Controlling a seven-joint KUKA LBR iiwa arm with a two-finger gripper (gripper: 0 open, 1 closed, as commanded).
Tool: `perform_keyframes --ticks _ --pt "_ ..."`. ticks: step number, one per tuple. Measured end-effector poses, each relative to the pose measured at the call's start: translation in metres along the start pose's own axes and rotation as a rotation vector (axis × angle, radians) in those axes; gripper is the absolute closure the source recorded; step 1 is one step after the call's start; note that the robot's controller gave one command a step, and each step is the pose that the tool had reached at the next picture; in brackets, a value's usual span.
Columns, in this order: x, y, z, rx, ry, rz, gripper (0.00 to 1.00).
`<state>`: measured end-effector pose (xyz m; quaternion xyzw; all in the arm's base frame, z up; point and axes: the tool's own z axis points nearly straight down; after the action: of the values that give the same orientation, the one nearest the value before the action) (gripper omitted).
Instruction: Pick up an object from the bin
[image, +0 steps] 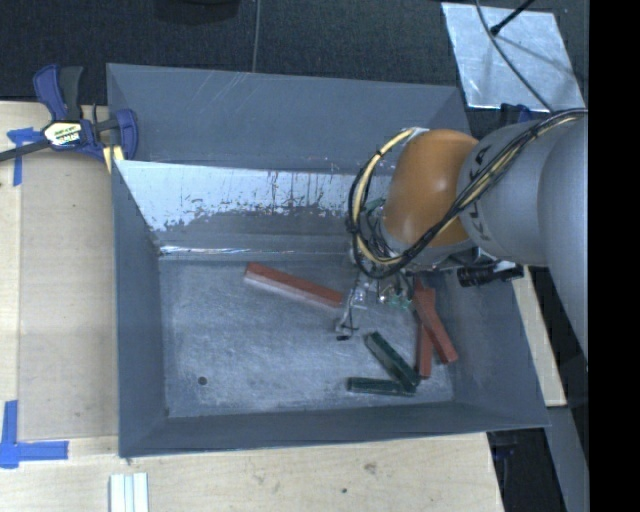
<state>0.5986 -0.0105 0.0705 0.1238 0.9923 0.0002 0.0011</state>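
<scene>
My gripper (347, 322) hangs low over the bin floor, right of the middle, its metal fingers pointing down close together. A long reddish-brown bar (292, 285) lies slanted just left of the fingers, its right end almost under them. Two dark green sticks (388, 370) lie a little below and to the right of the fingertips. Nothing shows between the fingers.
Two more reddish-brown bars (434, 328) lie at the right of the bin, partly under the arm's orange cover and cables. The arm reaches in from the right and hides the bin's right back corner. The lower left part of the floor is bare grey metal.
</scene>
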Motion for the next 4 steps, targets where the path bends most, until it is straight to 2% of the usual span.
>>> perform_keyframes --ticks 1,2,3,4 --pt "0.0 0.0 0.0 0.0 -0.001 0.0 1.0" --pt "-0.016 0.045 -0.006 -0.001 -0.003 -0.086 1.0" --pt "-0.015 0.044 -0.005 0.001 0.002 -0.085 0.0" --pt "0.005 0.119 0.0 0.003 0.003 -0.084 0.0"
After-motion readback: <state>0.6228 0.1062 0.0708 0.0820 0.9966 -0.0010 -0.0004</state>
